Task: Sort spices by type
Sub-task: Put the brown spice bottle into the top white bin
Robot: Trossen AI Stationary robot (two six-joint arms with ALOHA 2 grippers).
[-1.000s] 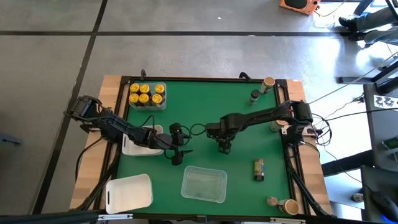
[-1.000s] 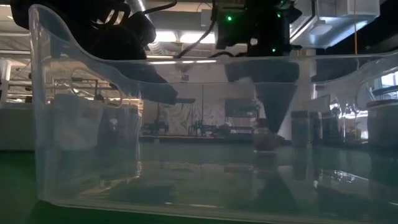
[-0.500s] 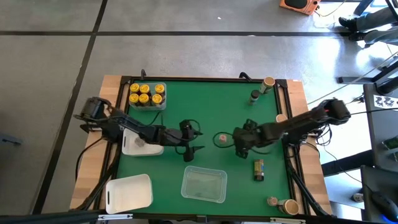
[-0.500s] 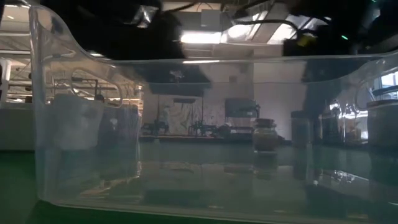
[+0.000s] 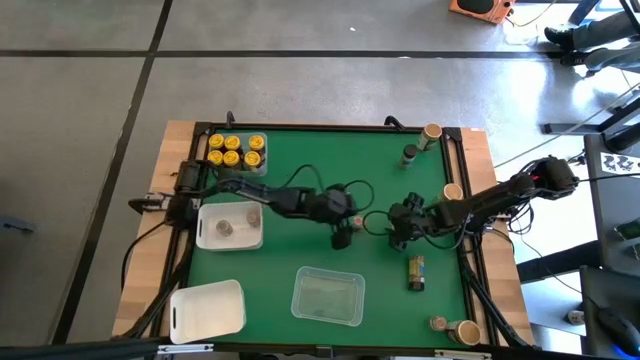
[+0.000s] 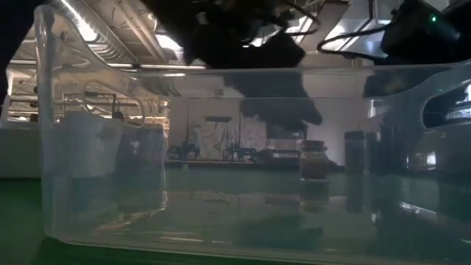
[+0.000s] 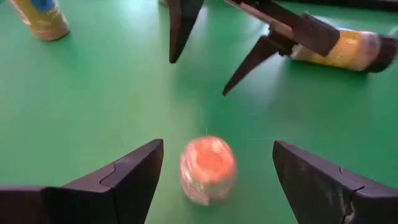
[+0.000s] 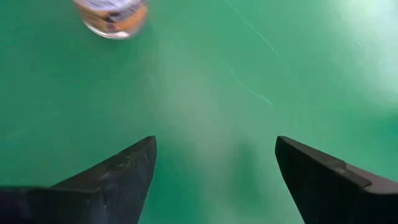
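Observation:
An orange-lidded spice jar point(image 7: 208, 167) stands upright on the green mat point(image 5: 300, 180) near the table's middle point(image 5: 358, 222). My left gripper point(image 7: 217, 144) is open just to its left point(image 5: 343, 237); its fingers stand on either side of the jar without touching it. My right gripper point(image 5: 398, 234) is open a little to the jar's right, empty, with the jar point(image 8: 112, 15) ahead of it. Other spices stand in a clear tray point(image 5: 237, 153) and in a white tray point(image 5: 230, 227).
An empty clear tray point(image 5: 327, 296) sits at the near middle and fills the low view. A white tray point(image 5: 207, 308) lies at the near left. One jar lies on its side point(image 5: 416, 271) at the right. Loose jars stand at the far right point(image 5: 410, 155) and near right point(image 5: 438, 323).
My left gripper has travelled from beside the white tray toward the table's right edge, up to the orange-lidded jar. My right gripper has drawn back from over that jar toward the right edge and tipped up. The jar has stayed upright in its place.

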